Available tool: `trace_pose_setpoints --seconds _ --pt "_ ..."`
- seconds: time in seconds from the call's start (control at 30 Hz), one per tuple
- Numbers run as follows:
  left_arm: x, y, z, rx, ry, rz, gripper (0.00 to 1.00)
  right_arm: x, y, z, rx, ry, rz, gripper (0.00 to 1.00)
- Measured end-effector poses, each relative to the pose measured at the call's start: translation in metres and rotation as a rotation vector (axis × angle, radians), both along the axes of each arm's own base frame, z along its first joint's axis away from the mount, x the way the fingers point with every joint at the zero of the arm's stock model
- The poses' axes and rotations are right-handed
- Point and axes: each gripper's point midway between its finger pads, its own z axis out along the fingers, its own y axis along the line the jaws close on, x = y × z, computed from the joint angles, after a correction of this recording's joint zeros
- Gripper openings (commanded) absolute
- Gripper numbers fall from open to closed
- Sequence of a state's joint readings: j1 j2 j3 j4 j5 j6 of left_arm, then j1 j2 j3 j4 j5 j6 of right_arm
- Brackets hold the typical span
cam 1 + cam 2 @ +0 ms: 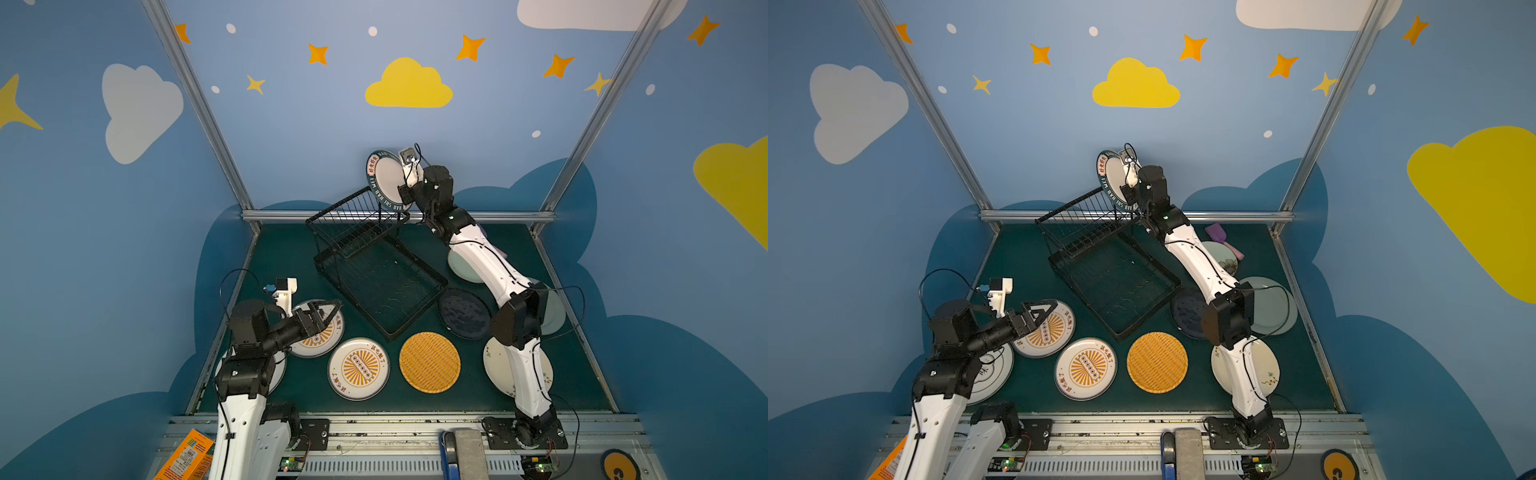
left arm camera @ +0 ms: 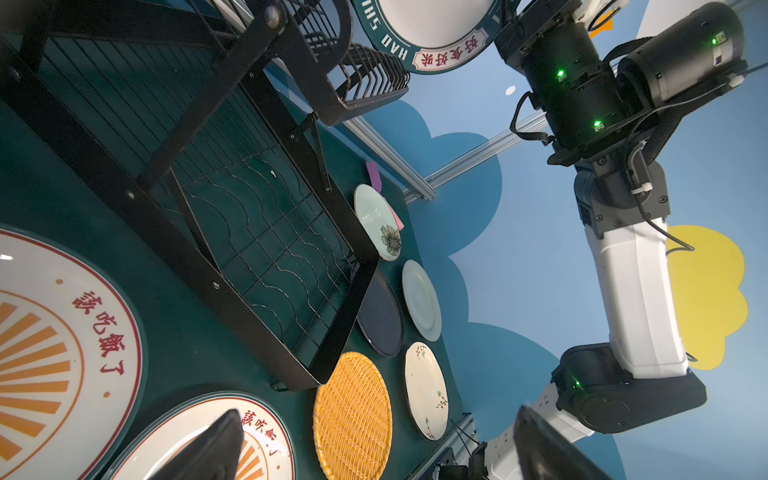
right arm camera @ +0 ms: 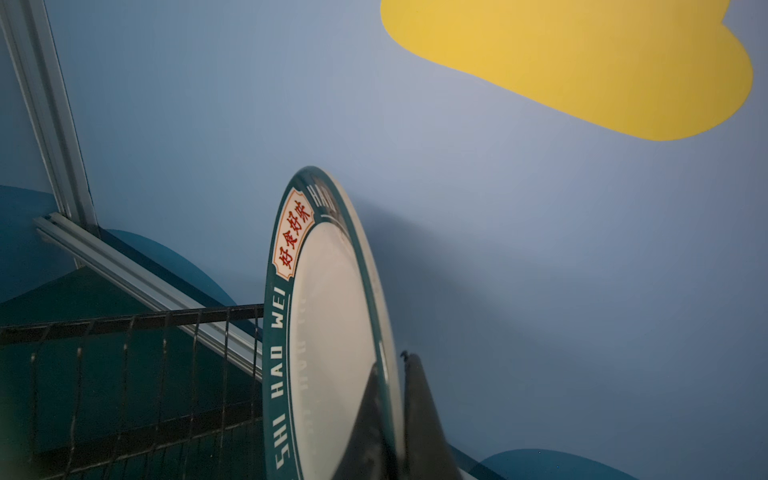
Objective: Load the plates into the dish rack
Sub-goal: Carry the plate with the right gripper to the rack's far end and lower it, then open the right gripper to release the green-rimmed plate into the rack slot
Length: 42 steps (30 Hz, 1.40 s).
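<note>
- Teal-rimmed and white, the lettered plate stands on edge, nearly upright, in the air above the far end of the dish rack, over its slotted upper tier; whether its lower rim touches the wire cannot be told.
- The right gripper pinches that plate's rim, its fingers narrow, one on each face.
- The rack sits at an angle in the middle of the green table, its flat lower tray pointing toward the near side.
- The left gripper hangs with fingers spread wide over a sunburst plate near the tray's left edge.
- A second sunburst plate and the orange woven plate lie flat side by side, just in front of the tray's near corner.
- The navy plate lies against the tray's right side; a cream floral plate and two pale green plates lie partly under the right arm.
- Another white plate lies under the left arm.
- A purple-and-pink spatula lies at the far right, by the farther green plate.
</note>
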<state>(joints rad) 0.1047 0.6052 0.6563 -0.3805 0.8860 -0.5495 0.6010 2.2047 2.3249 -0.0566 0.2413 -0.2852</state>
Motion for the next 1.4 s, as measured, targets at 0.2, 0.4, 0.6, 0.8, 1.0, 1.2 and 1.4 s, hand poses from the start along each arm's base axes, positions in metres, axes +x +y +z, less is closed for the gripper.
trace_pose_setpoints --seconds 0.2,0.4,0.6,0.8,1.0,1.2,1.4 --pt "0.000 0.000 -0.001 0.003 0.003 0.001 1.00 -0.001 0.003 -0.001 -0.010 -0.005 0.004 0.00" --pt "0.000 0.000 -0.001 0.003 0.003 0.001 1.00 -0.003 0.008 -0.002 -0.044 -0.024 0.010 0.00" --pt "0.000 0.000 -0.001 0.003 0.004 0.001 1.00 -0.004 0.017 -0.010 -0.080 -0.035 -0.004 0.00" --pt "0.000 0.000 -0.001 0.003 0.004 0.000 1.00 -0.001 0.025 -0.026 -0.106 -0.027 -0.032 0.00" --pt "0.000 0.000 -0.001 0.003 0.004 0.000 1.00 -0.002 0.028 -0.031 -0.123 -0.024 -0.049 0.00" --pt "0.000 0.000 -0.001 0.003 0.004 0.000 1.00 -0.004 0.031 -0.032 -0.116 -0.015 -0.044 0.01" --pt "-0.001 0.000 0.000 0.003 0.000 0.001 1.00 -0.004 0.031 -0.031 -0.110 -0.007 -0.040 0.18"
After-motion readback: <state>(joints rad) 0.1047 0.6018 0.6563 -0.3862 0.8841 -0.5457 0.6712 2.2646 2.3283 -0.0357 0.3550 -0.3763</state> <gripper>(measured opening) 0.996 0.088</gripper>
